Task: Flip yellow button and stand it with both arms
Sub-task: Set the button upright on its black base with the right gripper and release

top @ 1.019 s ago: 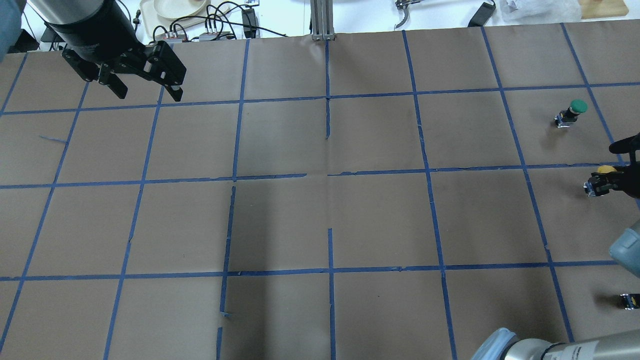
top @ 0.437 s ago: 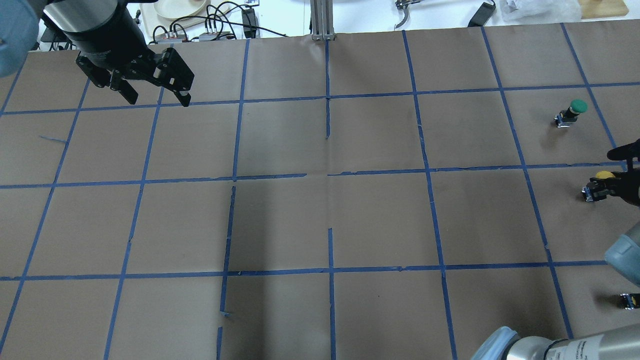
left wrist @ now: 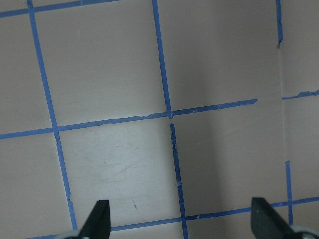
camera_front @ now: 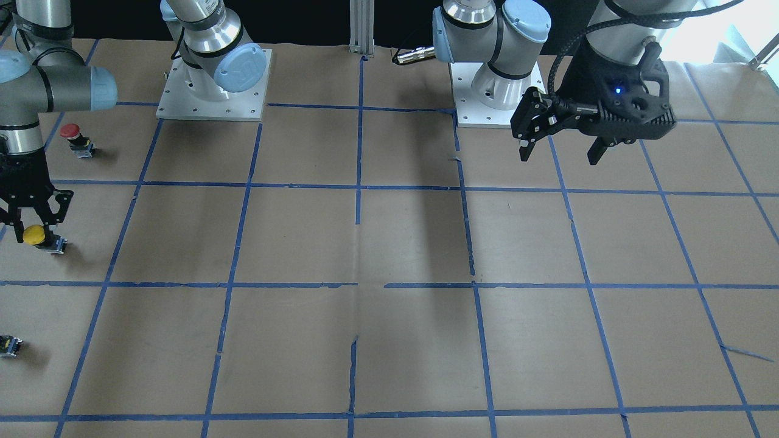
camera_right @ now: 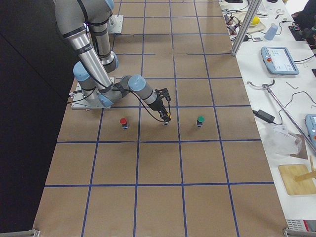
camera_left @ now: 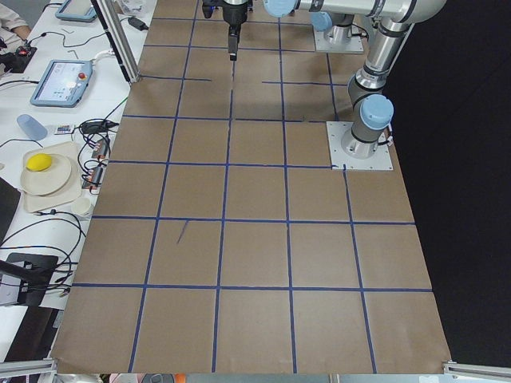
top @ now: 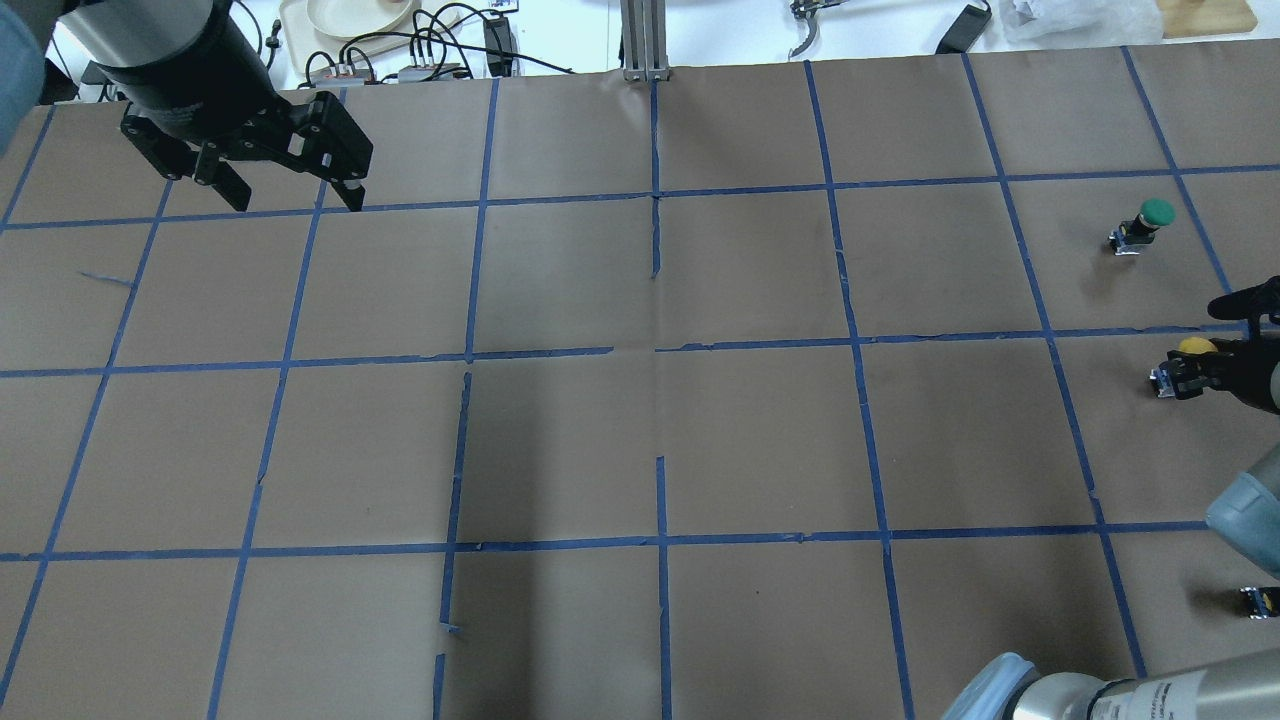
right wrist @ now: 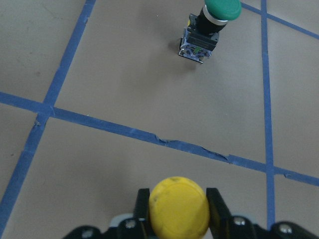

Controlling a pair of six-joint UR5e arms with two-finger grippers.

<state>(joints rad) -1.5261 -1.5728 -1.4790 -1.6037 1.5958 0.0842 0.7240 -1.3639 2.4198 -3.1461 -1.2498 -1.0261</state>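
Observation:
The yellow button (top: 1192,347) has a round yellow cap and a black-and-grey body. It sits tilted near the table's right edge, between the fingers of my right gripper (top: 1200,368). The right wrist view shows the cap (right wrist: 179,206) clamped between both black fingers (right wrist: 143,201). It also shows in the front view (camera_front: 33,234) under the right gripper (camera_front: 31,224), and in the right side view (camera_right: 166,118). I cannot tell if its base touches the paper. My left gripper (top: 295,198) hangs open and empty above the far left squares, seen too in the front view (camera_front: 558,157) and the left wrist view (left wrist: 179,225).
A green-capped button (top: 1145,222) lies one square beyond the yellow one, also in the right wrist view (right wrist: 209,25). A red-capped button (camera_front: 73,135) stands one square nearer the robot. A small dark block (top: 1258,600) shows at the right edge. Brown paper with a blue tape grid (top: 660,350) covers the table.
My right gripper has carried the yellow button a little to the left. My left gripper swung slightly right, then back left, and stays open.

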